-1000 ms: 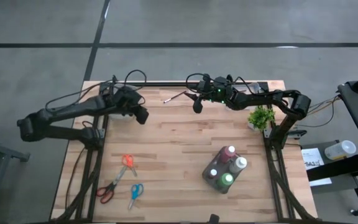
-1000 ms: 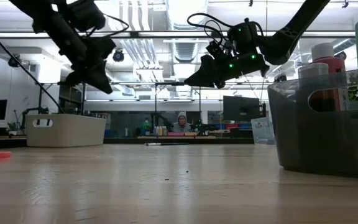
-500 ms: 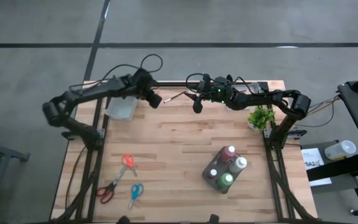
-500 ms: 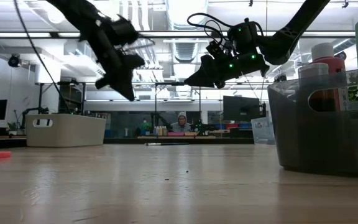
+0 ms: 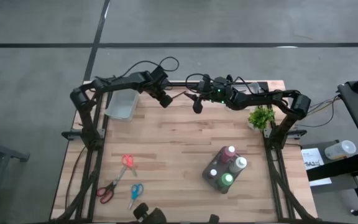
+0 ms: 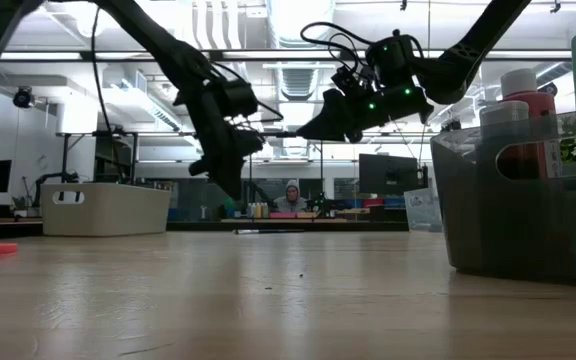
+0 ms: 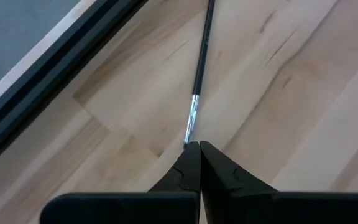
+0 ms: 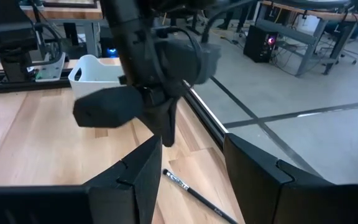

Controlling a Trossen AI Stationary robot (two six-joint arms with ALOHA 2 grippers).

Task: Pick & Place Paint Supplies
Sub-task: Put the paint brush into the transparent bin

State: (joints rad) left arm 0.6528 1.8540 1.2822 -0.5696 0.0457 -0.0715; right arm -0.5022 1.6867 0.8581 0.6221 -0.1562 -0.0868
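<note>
Fingers of the left claw (image 7: 199, 146) are pressed tight together, with nothing between them. Their tips hang right over the metal end of the brush (image 7: 201, 59). The brush lies flat on the table (image 5: 179, 155) near the far edge, between the two claws.

The right claw (image 8: 191, 155) hangs close by with its fingers partly open, holding nothing. The brush (image 8: 194, 191) lies under the gap.

I think the brush is very light, thin and stiff. It may roll or slip away because it lies so flat. The best place to grab looks like the middle of the dark stick, with fingers across it.

The bottles (image 5: 227, 167) already stand in a bin (image 6: 523, 215) near the front right.
</note>
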